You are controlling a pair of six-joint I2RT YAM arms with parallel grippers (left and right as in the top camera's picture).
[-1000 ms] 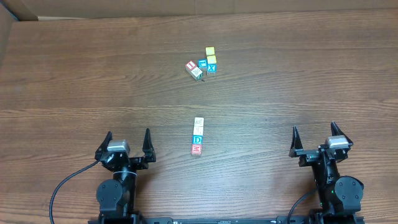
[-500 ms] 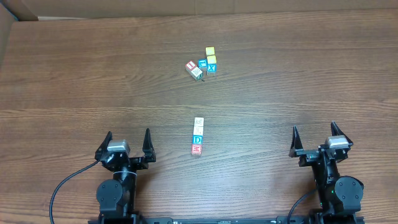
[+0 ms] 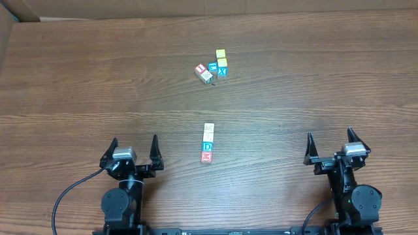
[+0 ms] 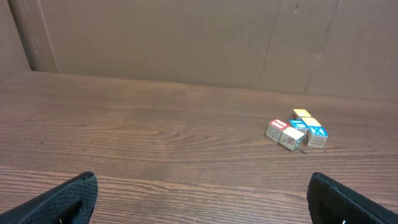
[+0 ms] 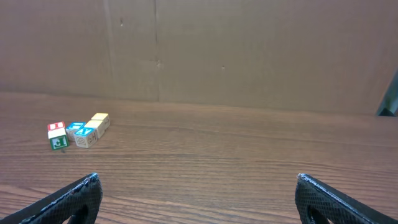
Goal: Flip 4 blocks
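Note:
A short line of blocks lies at the table's middle in the overhead view, running front to back. The cream-faced block [image 3: 209,128] is farthest, a blue "D" block [image 3: 208,146] is behind the red "M" block [image 3: 206,157] at the near end. My left gripper [image 3: 134,141] rests open at the front left, well left of the line. My right gripper [image 3: 330,135] rests open at the front right. Both wrist views show only bare wood between the open fingertips, for the left gripper [image 4: 200,180] and the right gripper [image 5: 197,179]. The line of blocks is out of both wrist views.
A separate cluster of cubes [image 3: 213,66] sits farther back, with yellow cubes [image 3: 221,55], a blue "X" cube [image 3: 222,71] and a red-faced cube [image 3: 200,68]. This cluster [image 4: 296,129] shows in the left wrist view and this cluster [image 5: 78,132] in the right. A cardboard wall [image 4: 186,37] backs the table.

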